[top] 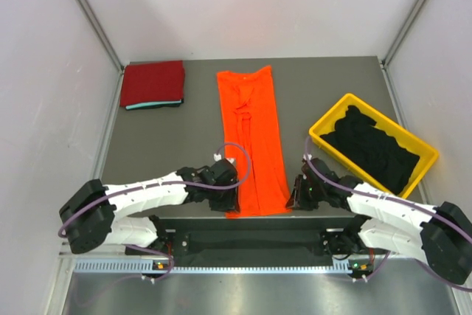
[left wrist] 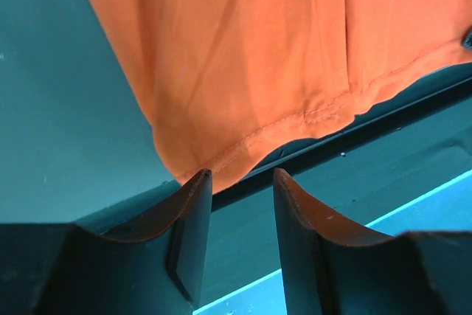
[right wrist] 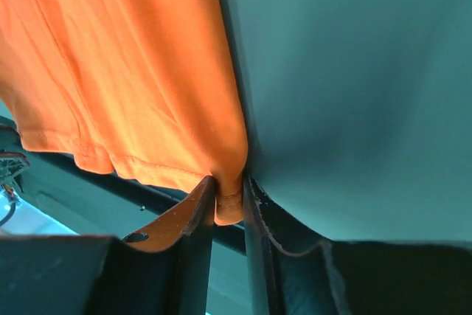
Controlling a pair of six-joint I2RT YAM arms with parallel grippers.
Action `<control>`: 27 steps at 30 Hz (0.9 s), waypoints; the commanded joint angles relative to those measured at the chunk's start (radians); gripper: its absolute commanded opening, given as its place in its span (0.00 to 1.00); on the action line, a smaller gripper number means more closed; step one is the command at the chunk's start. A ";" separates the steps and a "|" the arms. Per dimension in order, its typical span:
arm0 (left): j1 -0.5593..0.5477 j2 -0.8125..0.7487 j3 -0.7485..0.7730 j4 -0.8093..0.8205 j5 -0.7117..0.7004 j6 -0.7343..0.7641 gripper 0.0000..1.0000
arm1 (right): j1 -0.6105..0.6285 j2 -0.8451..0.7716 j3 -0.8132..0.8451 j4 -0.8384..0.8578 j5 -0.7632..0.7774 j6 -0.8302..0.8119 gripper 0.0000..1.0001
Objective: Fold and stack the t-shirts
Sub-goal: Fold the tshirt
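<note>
The bright orange t-shirt (top: 254, 138) lies in a long narrow strip down the middle of the table. My right gripper (right wrist: 228, 182) is shut on its near right hem corner (right wrist: 230, 204), with cloth pinched between the fingers. My left gripper (left wrist: 242, 175) stands open at the near left corner; the hem (left wrist: 221, 156) touches the left fingertip and nothing is between the jaws. In the top view the left gripper (top: 233, 188) and right gripper (top: 293, 195) flank the shirt's near end. A folded dark red t-shirt (top: 153, 82) rests on a teal one (top: 151, 105) at the back left. Black t-shirts (top: 372, 149) fill the bin.
The yellow bin (top: 346, 98) sits at the right side of the table, angled. A black rail (top: 251, 237) runs along the table's near edge just in front of the shirt's hem. Walls close in on the left, right and back.
</note>
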 commanded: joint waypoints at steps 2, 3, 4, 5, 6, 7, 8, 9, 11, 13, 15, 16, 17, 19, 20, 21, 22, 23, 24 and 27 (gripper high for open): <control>-0.037 -0.053 0.043 -0.039 -0.076 -0.055 0.45 | 0.032 -0.006 -0.013 0.015 0.023 0.019 0.24; -0.040 -0.064 0.037 -0.039 -0.076 -0.068 0.45 | 0.035 -0.006 -0.013 0.012 0.023 0.021 0.27; -0.040 -0.088 0.030 -0.036 -0.076 -0.075 0.45 | 0.038 -0.006 -0.016 0.013 0.026 0.022 0.30; -0.041 -0.102 0.024 -0.038 -0.075 -0.082 0.46 | 0.046 -0.006 -0.019 0.012 0.028 0.025 0.34; -0.041 -0.115 0.006 -0.038 -0.076 -0.096 0.46 | 0.049 -0.010 -0.024 0.015 0.030 0.028 0.34; -0.041 -0.133 -0.005 -0.039 -0.079 -0.102 0.46 | 0.052 -0.018 -0.025 0.013 0.034 0.033 0.34; -0.041 -0.144 -0.015 -0.043 -0.089 -0.111 0.47 | 0.058 -0.022 -0.033 0.016 0.036 0.038 0.34; -0.041 -0.151 -0.037 -0.043 -0.090 -0.128 0.47 | 0.060 -0.027 -0.034 0.015 0.039 0.041 0.33; -0.041 -0.167 -0.057 -0.021 -0.083 -0.141 0.48 | 0.067 -0.036 -0.040 0.015 0.048 0.048 0.29; -0.041 -0.168 -0.077 0.000 -0.070 -0.154 0.48 | 0.070 -0.044 -0.044 0.018 0.054 0.051 0.26; -0.043 -0.161 -0.082 0.014 -0.059 -0.156 0.50 | 0.077 -0.044 -0.044 0.015 0.056 0.051 0.20; -0.046 -0.150 -0.077 0.010 -0.066 -0.158 0.50 | 0.080 -0.047 -0.045 0.015 0.059 0.050 0.17; -0.054 -0.144 -0.069 -0.007 -0.076 -0.159 0.50 | 0.081 -0.049 -0.045 0.016 0.060 0.053 0.09; -0.061 -0.130 -0.068 -0.012 -0.098 -0.165 0.51 | 0.086 -0.052 -0.048 0.016 0.063 0.056 0.06; -0.066 -0.129 -0.069 -0.009 -0.096 -0.168 0.51 | 0.087 -0.052 -0.051 0.018 0.063 0.057 0.06; -0.068 -0.127 -0.074 -0.004 -0.096 -0.177 0.51 | 0.089 -0.052 -0.050 0.018 0.063 0.058 0.06; -0.071 -0.121 -0.077 -0.004 -0.098 -0.182 0.51 | 0.090 -0.052 -0.051 0.018 0.065 0.058 0.05; -0.075 -0.122 -0.080 -0.003 -0.128 -0.188 0.51 | 0.093 -0.049 -0.050 0.021 0.065 0.059 0.05; -0.077 -0.121 -0.092 0.013 -0.128 -0.197 0.51 | 0.096 -0.049 -0.050 0.022 0.065 0.059 0.05; -0.077 -0.122 -0.115 0.028 -0.130 -0.216 0.49 | 0.100 -0.044 -0.048 0.030 0.066 0.064 0.05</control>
